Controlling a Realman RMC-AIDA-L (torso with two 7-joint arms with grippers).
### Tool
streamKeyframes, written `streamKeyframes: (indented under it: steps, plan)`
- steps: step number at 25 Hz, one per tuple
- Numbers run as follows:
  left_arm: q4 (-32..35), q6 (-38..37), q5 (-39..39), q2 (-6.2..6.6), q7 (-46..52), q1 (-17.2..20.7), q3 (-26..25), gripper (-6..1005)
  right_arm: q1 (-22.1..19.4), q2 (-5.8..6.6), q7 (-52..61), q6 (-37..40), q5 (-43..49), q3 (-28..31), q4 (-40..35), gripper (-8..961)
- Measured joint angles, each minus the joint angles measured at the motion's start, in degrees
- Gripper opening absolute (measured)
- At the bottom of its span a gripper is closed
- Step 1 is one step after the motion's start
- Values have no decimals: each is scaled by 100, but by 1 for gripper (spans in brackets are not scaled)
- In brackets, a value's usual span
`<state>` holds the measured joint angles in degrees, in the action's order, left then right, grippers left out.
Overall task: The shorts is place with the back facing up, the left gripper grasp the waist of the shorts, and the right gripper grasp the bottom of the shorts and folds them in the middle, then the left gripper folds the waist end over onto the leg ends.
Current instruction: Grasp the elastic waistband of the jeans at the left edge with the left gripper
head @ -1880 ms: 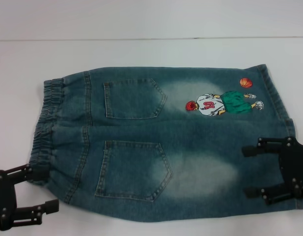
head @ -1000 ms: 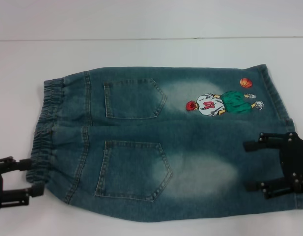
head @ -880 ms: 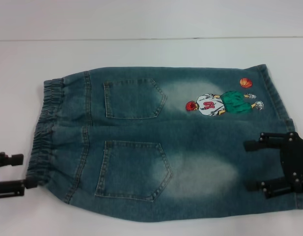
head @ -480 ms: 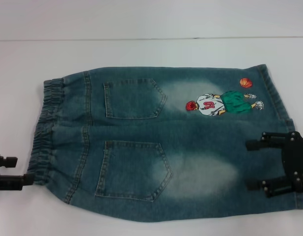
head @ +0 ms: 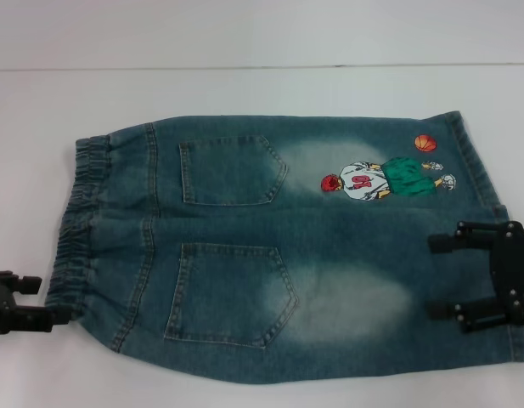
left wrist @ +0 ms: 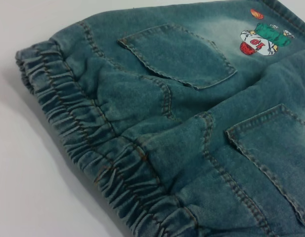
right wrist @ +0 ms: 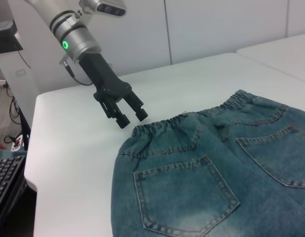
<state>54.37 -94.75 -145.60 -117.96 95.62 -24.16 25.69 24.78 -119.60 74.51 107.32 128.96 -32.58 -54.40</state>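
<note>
The blue-green denim shorts [head: 270, 255] lie flat on the white table [head: 245, 93], back pockets up. The elastic waist [head: 75, 221] is at the left. The bottom of the shorts [head: 481, 170] is at the right, beside the embroidered cartoon [head: 385, 178]. My left gripper [head: 47, 299] sits low at the near corner of the waist, open, with its fingertips right at the fabric edge and holding nothing. The right wrist view shows the left gripper [right wrist: 133, 117] just off the waistband [right wrist: 192, 118]. My right gripper [head: 444, 276] stands open over the near leg's hem end.
The table's near-left edge [right wrist: 31, 173] drops off beside a keyboard [right wrist: 6, 182]. Bare white table surrounds the shorts on the far side and the left. The left wrist view shows the waistband [left wrist: 83, 138], the back pockets [left wrist: 182, 54] and the embroidered cartoon.
My left gripper pulled back leftward off the waist, then eased back toward its near corner. The right gripper drifted slightly right and toward the far side. The shorts have not moved.
</note>
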Motion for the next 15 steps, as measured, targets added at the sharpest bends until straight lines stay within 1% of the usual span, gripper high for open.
streamKeyframes:
  steps: [7, 15]
  plan:
    - [-27, 175, -70, -14, 77, 9, 3, 806, 0, 7, -20, -20, 24, -10, 5, 947]
    - [-18, 223, -281, -108, 97, -33, 7, 791, 0, 7, -24, -1, 25, -6, 8, 946]
